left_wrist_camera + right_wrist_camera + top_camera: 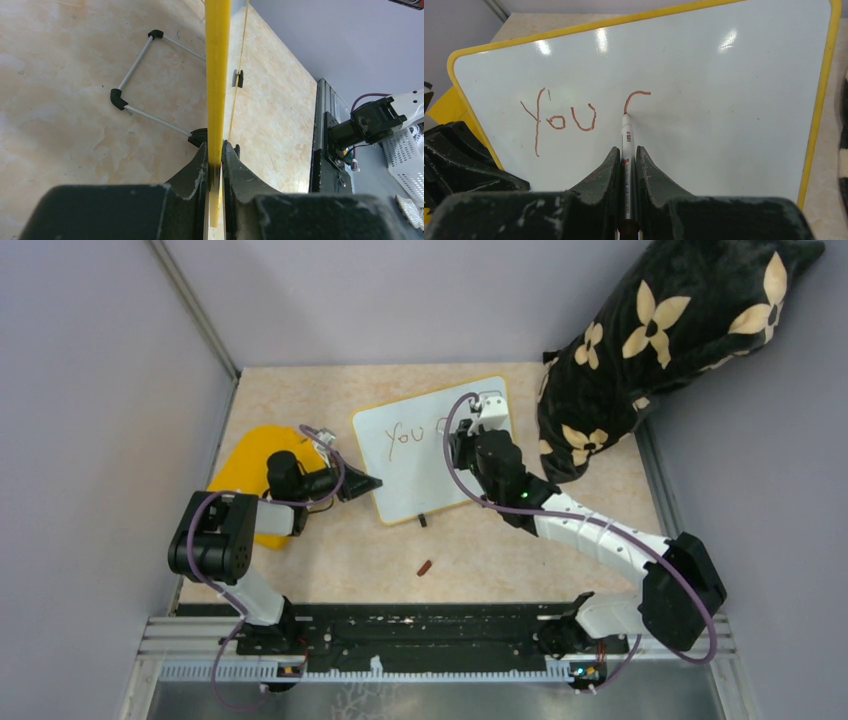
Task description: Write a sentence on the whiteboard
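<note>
Left jaws clamped the board [724, 75]; right jaws, clamped on the marker [627, 142], were mid-"C" [635, 97], whose lower curve seemingly came next.

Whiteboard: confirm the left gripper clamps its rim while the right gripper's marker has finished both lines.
Wrong on the writing: the right wrist view shows the sentence at only "You" and a partial C, marker tip on that stroke. The left gripper does clamp the whiteboard rim, and the right gripper holds the marker.
</note>
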`<act>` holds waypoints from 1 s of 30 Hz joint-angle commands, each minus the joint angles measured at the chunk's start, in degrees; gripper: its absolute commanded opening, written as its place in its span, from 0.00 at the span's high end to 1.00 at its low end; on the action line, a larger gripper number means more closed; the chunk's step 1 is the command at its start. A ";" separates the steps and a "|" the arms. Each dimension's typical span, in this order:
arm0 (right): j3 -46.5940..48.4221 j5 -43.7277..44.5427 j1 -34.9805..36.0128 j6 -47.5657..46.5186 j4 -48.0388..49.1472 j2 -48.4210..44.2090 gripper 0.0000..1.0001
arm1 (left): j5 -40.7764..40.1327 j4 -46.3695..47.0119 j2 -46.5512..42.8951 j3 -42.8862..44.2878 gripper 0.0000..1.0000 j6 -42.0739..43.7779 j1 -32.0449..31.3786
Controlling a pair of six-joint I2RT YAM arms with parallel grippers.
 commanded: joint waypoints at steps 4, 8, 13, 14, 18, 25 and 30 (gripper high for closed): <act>-1.92 0.65 -0.32 0.77 -3.62 -2.01 1.00 | -1.79 -2.77 0.20 0.53 1.00 2.54 -0.22; -2.24 2.56 -0.38 0.76 -4.24 -2.84 1.00 | -1.81 -2.88 0.19 0.56 1.00 2.68 -0.26; -1.83 5.63 -0.51 0.76 -4.33 -3.36 1.00 | -1.81 -3.01 0.01 0.53 1.00 2.77 -0.39; -1.69 5.98 -0.55 0.76 -4.18 -3.41 1.00 | -1.81 -3.11 -0.07 0.53 1.00 2.81 -0.42; -1.75 5.97 -0.71 0.98 -2.96 -4.91 1.00 | -1.77 -3.26 -0.12 0.49 1.00 2.90 -0.46; -4.53 6.15 -0.75 -0.23 0.12 -9.16 1.00 | -1.92 -3.18 0.05 0.62 1.00 2.90 -0.49; -4.57 6.26 -1.33 0.33 0.45 -8.66 1.00 | -1.97 -3.21 -0.05 0.55 1.00 2.90 -0.48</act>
